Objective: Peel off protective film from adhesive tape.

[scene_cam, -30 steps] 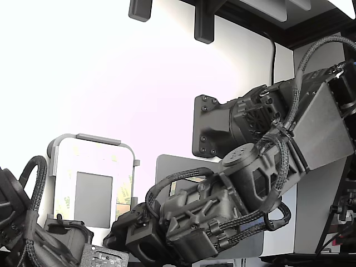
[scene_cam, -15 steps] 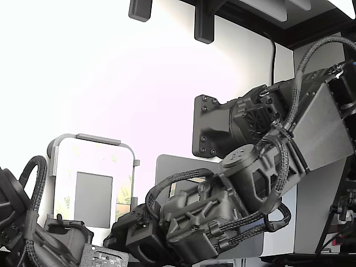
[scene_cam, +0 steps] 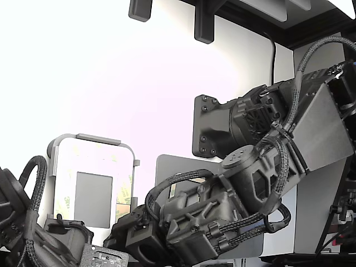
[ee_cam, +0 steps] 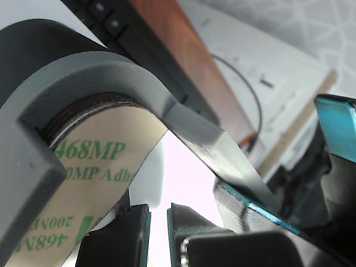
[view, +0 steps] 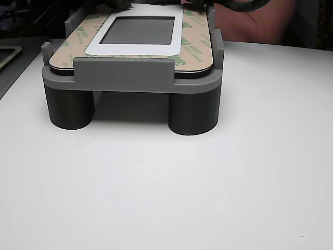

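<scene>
White table — grey fixture

The exterior view is badly overexposed: the worktop blows out to white with a faint pink cast, while the arm stays dark and low in detail. The wrist view is soft beyond close range; the background is blurred, and a pink-white glare fills the gap beside the protective film. The other view is evenly lit, with soft shadows under the fixture's legs.
</scene>
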